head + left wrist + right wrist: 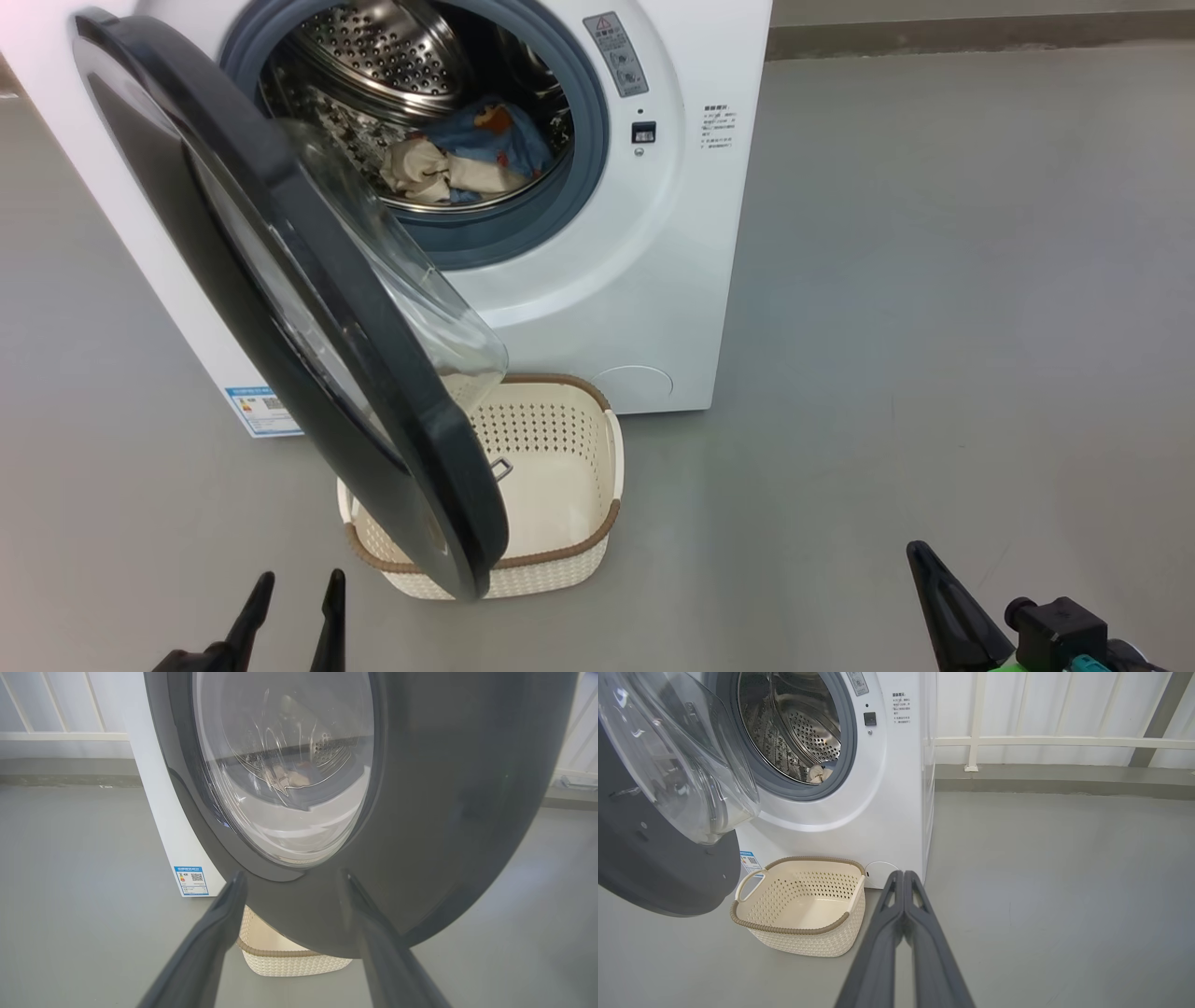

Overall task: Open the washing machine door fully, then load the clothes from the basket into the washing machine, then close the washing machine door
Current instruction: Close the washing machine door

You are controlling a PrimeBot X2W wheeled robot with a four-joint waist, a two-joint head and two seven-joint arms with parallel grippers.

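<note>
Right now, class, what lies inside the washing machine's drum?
Inside the washing machine lie the clothes: blue printed fabric and a cream cloth. The washing machine door overlaps the drum at lower left, and anything beneath the pile is covered.

The head camera looks steeply down at the washing machine (607, 317), its door (439, 448) and the basket (560, 565). The left wrist camera sits low, close against the door's outer face. The right wrist camera, low and farther right, shares all three.
</note>
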